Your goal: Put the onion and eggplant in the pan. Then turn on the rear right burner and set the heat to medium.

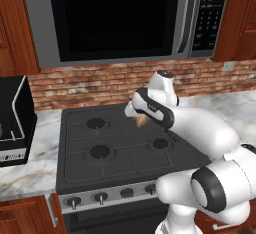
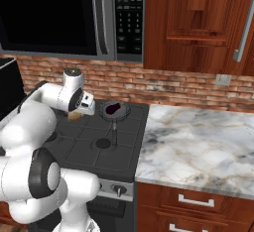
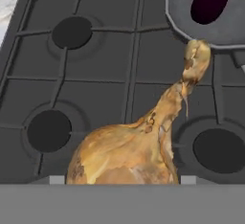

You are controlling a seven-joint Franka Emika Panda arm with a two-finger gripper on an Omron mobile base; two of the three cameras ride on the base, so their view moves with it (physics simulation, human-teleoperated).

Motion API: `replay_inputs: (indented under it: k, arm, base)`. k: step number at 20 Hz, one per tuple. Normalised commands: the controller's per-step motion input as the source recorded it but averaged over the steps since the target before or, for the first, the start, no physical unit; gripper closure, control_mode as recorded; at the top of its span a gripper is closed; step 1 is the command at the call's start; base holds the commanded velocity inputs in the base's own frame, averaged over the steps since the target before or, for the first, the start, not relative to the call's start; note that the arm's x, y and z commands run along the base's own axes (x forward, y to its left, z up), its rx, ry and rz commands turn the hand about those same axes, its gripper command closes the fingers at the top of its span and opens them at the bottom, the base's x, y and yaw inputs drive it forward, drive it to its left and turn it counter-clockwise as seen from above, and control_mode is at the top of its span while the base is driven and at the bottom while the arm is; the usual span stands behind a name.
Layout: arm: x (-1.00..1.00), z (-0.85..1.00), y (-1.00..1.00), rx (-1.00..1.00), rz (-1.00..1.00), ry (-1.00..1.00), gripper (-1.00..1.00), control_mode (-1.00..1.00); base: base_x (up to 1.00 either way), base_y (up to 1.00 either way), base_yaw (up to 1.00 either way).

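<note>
- I see the microwave hanging over the stove, with a brick wall behind it and wooden cabinets to the right.
- The marble table runs beside the stove on its right; a black appliance stands on the table to the left.
- My arm reaches over the stove's grates, the hand near the middle rear.
- The pan sits on the rear right burner, its thin handle pointing toward the front.
- The eggplant lies inside the pan, dark against its grey floor.
- The jaws are closed around the onion, which I hold above the grates, its stem tip pointing toward the pan's rim.
</note>
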Motion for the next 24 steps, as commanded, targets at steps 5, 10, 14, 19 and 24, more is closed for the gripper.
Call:
replay_inputs:
  k: [5,10,14,19,24]
  arm:
    - [0.52,0.35,-0.83,0.0,-0.1,0.16,1.0,-1.0]
    - [0.7,0.16,-0.64,0.0,-0.05,0.17,1.0,-1.0]
    - [0.64,-0.08,-0.45,0.0,-0.04,0.1,1.0,-1.0]
    - [0.47,-0.24,-0.23,-0.01,-0.02,0.09,1.0,-1.0]
    - [0.39,0.0,-0.16,0.0,-0.02,0.09,1.0,-1.0]
  base:
    - [0.0,0.0,0.0]
    - [0.0,0.0,0.0]
    - [0.0,0.0,0.0]
    - [0.0,0.0,0.0]
    - [0.0,0.0,0.0]
